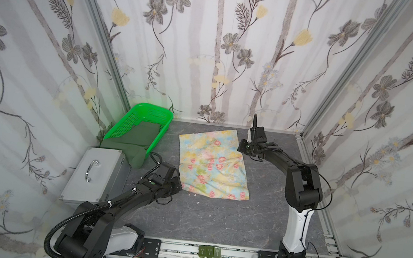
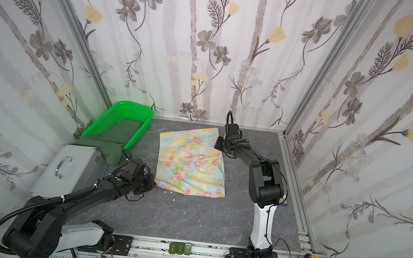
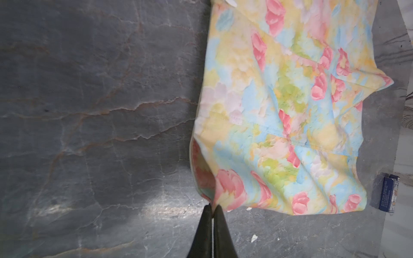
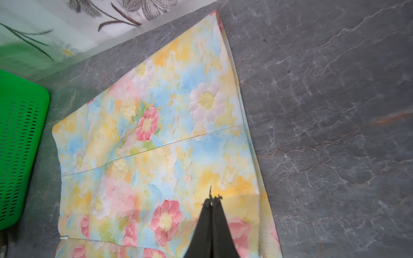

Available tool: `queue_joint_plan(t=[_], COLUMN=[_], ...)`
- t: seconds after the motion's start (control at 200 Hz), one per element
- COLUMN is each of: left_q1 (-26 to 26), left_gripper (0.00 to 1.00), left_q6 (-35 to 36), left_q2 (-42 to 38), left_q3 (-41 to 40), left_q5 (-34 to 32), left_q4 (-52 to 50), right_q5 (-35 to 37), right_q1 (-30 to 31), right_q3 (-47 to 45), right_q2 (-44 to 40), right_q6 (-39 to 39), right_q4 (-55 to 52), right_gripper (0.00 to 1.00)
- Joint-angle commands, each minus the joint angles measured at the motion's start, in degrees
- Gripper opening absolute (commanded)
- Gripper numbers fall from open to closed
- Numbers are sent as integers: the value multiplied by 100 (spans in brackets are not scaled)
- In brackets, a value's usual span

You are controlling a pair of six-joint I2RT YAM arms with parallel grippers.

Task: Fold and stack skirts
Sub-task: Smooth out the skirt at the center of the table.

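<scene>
Left wrist camera first: the left gripper [image 3: 212, 206] has its jaws pressed together on the near corner of the floral skirt [image 3: 283, 107], and the cloth peaks up into the tips, so that corner is pinched and lifted a touch. Over to the right wrist camera, where the right gripper [image 4: 211, 200] is also squeezed closed, tips in the air above the fabric close to the skirt's side edge. Whether any cloth is caught between them I cannot tell.

In both top views the floral skirt lies spread in the middle of the table [image 1: 216, 220], a little rumpled, with one arm at its near-left corner and the other at its far-right edge. My read: diagonal holds like these are there to carry one part over the other for a first fold.

The dark green skirt [image 1: 143, 138] waits in the green basket [image 1: 149, 108], spilling out over its near end beside the metal case [image 1: 94, 172], unfolded.
</scene>
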Motion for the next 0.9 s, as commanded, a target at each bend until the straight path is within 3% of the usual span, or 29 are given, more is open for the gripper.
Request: queue_joint_plan(t=[0.0,0.2,0.295,0.42,0.704,0.899], left_q1=[-8,-17,-22,-25,-25,-33], left_gripper=[6,6,7,7,7,7], left_q6=[-125,-114,-127,-171,-191,-174], left_q2=[9,56,40,-35,-129,-120], left_q3=[127,178,126,-17,-127,-167], left_q5=[-58,-9,-7,-26,-18,-43], left_q4=[-119,-119,-127,-127,-127,-127], right_q5=[-197,-202,-162,-123,-145,-154], right_q1=[21,28,9,-47,67,195], right_q3=[179,141,-589,-1625,-3036,-3413], right_q2=[227,335,-255,-1178,-2023,-1970], right_q6=[-63,-30,100,301,315,337], right_q4=[-191,-209,289,820,922,1044], right_gripper=[0,0,21,34,37,31])
